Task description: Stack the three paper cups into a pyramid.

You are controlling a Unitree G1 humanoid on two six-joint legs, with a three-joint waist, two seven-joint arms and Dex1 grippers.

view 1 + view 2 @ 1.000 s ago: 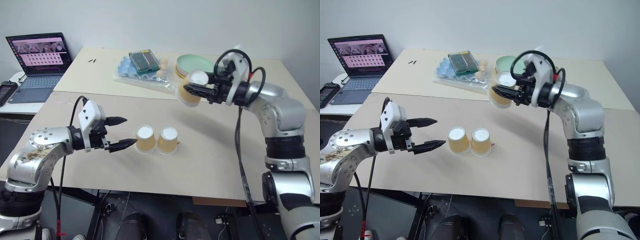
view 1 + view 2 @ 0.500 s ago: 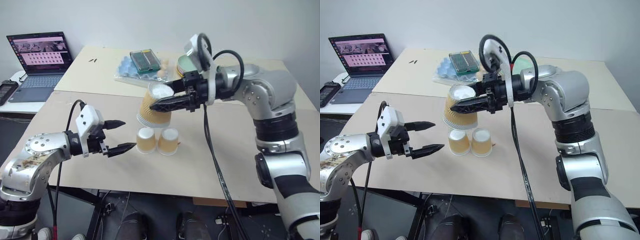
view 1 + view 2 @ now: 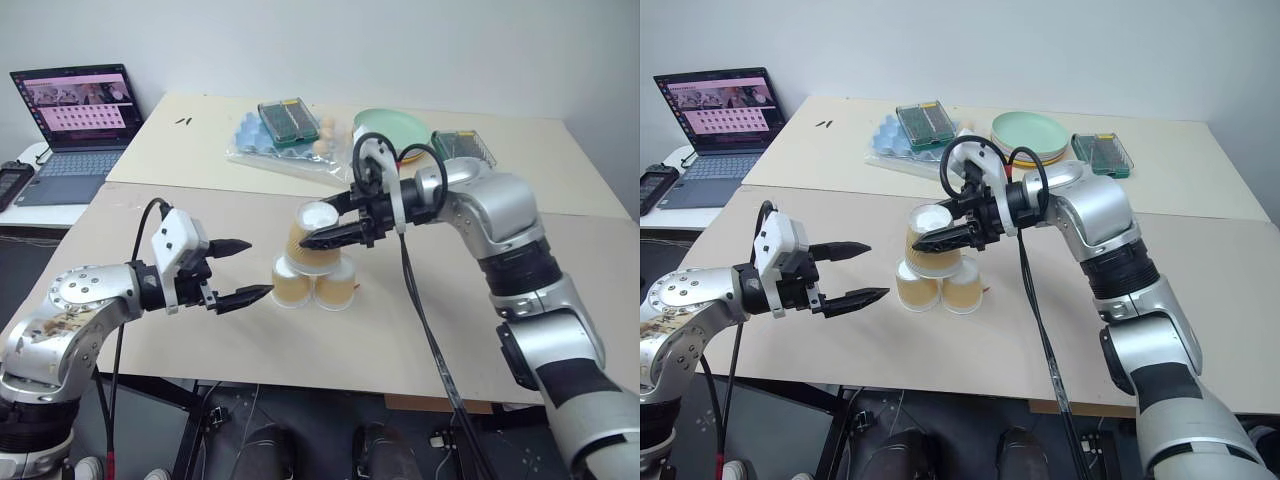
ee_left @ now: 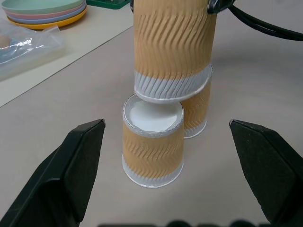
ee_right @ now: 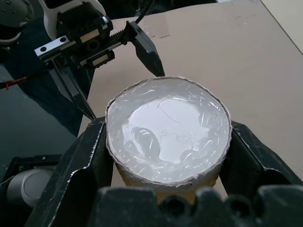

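Head views: two cups stood upside down, side by side and touching, on the tan worktop [image 3: 420,330] — left cup [image 3: 291,281], right cup [image 3: 336,283]. Third cup [image 3: 315,238], also base up, hung directly over the pair, tilted slightly, its rim at their bases; contact could not be told here. Right gripper [image 3: 322,236] had its jaws clamped on that third cup's sides. Left gripper [image 3: 245,268] hovered level just left of the left cup, jaws spread wide, gripping nothing. Behind the pair: green plates [image 3: 392,127], a plastic bag [image 3: 275,150] and a green box [image 3: 288,117]; laptop [image 3: 72,120] far left of them.

Left wrist view: left cup [image 4: 153,142] sat between the spread fingers [image 4: 66,179], untouched. Third cup [image 4: 173,49] had its rim resting on or just above the left cup's base; right cup [image 4: 196,111] behind.

Right wrist view: third cup's white base [image 5: 168,130] sat between the two fingers [image 5: 83,163], both pressed to its wall. Left gripper [image 5: 120,71] beyond.
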